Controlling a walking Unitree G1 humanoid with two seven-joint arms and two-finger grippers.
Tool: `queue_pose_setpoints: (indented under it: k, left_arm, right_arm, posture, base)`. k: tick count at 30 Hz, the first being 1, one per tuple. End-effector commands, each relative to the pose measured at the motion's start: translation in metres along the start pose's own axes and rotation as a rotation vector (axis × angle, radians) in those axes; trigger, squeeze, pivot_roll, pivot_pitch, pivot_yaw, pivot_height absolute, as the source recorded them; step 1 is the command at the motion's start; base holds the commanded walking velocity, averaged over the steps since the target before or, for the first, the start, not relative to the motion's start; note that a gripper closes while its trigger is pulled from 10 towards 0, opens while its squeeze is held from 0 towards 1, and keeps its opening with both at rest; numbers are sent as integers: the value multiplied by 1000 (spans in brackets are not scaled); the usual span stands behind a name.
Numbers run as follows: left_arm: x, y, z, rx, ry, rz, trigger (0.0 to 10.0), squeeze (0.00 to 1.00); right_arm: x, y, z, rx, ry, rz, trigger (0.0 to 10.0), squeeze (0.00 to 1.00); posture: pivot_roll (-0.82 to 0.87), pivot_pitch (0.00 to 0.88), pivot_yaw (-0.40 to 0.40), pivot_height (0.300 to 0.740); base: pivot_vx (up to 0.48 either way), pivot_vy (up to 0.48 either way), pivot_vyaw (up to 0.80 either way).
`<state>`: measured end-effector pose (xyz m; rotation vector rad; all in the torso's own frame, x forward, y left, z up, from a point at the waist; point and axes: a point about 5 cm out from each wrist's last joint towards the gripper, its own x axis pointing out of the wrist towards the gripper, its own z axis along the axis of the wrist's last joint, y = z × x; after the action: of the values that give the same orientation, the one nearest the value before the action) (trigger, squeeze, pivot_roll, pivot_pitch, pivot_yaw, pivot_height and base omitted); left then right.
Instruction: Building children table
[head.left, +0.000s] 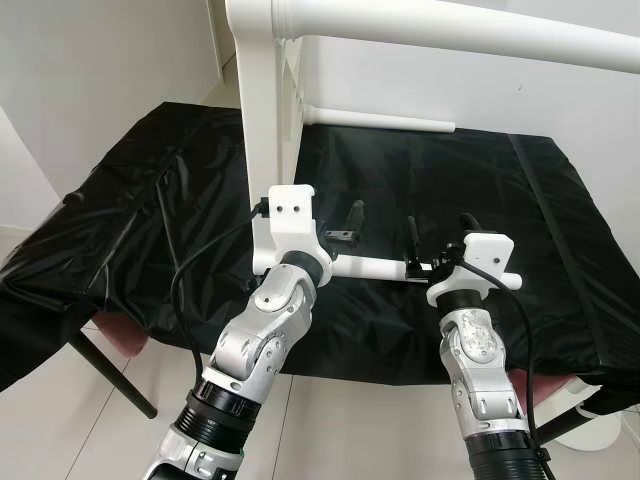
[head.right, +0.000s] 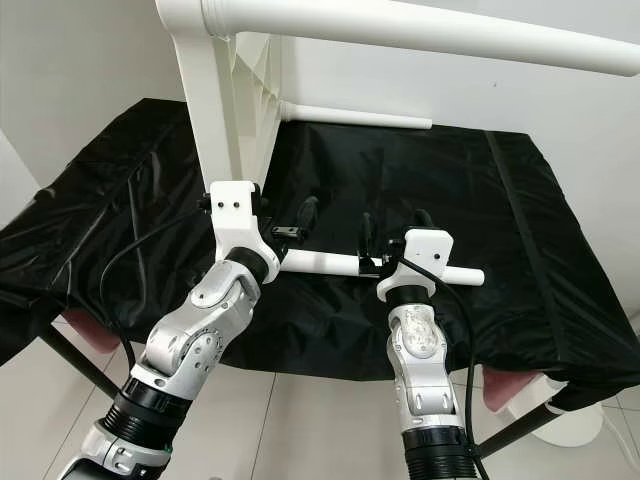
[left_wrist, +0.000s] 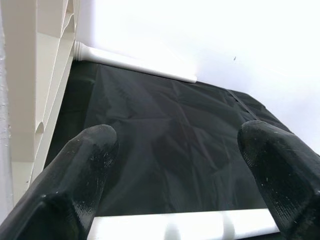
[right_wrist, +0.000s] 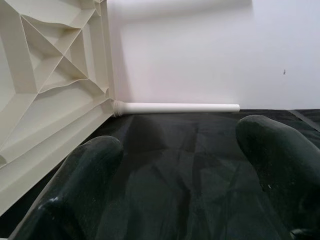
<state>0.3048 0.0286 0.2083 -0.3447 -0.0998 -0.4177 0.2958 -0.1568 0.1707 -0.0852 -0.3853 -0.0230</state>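
A bench (head.left: 560, 230) with a black cloth over it stands against a white wall. There are no boxes or bowls on it.

A white plastic table top (head.left: 262, 120) stands on its edge left of the middle of the bench. Two white legs stick out of it to the right: one high up near the camera (head.left: 450, 30), and one low down along the wall (head.left: 385, 121). In the right wrist view the ribbed underside of the table top (right_wrist: 45, 90) shows, with the low leg (right_wrist: 175, 107) joined to its corner.

A third white leg (head.left: 375, 268) runs left to right across the near part of the bench, just past both wrists. Whether it joins the table top cannot be told.

The left tool (head.left: 345, 228) is near the table top, above this leg. Its two black fingers (left_wrist: 85, 165) are spread wide and hold nothing; the leg (left_wrist: 185, 227) lies below them.

The right tool (head.left: 440, 232) is over the right part of the same leg. Its fingers (right_wrist: 280, 155) are also spread wide apart, with only black cloth between them.
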Motion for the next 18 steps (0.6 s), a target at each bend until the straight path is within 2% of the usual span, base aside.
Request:
queue_pose_setpoints:
  k: [1,18]
  left_arm:
    - [-1,-13,2,9,-6,-234,10000,0]
    - [-1,-13,2,9,-6,-234,10000,0]
  right_arm:
    - [0,0,-1,2,6,-4,10000,0]
    - [0,0,-1,2,6,-4,10000,0]
  posture:
    - [48,101,-9,740]
    - [48,101,-9,740]
  base:
    - [0,0,0]
    - [0,0,0]
